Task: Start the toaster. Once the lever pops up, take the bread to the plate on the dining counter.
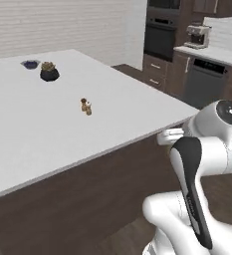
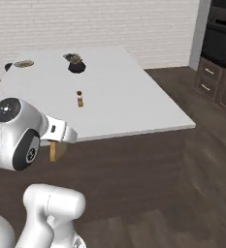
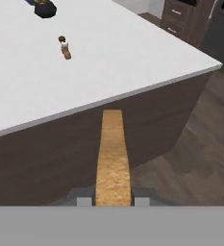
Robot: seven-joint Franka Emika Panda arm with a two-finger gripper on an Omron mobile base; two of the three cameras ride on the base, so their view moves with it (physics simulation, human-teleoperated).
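Gripper: the gripper point(image 3: 113, 198) is squeezed shut on the bread; one finger sits on each flat side
Bread: the bread point(image 3: 112, 156) is a thin golden-brown slice seen edge-on in the hand view; it sticks out from the gripper toward the side of the dining counter; in the right base view it hangs as a small tan block point(image 2: 57, 150) under the white hand, in front of the dark wood base
Dining counter: the dining counter point(image 1: 33, 129) is a big white top over dark brown wood; the bread is lower than its edge and not over the top
On the counter: two small brown shakers stand near the middle; a black pot point(image 1: 49, 73) and a little dark blue bowl point(image 1: 31, 63) sit far back
Plate: a round cream plate point(image 2: 24, 63) lies at the far left corner in the right base view, well apart from the bread
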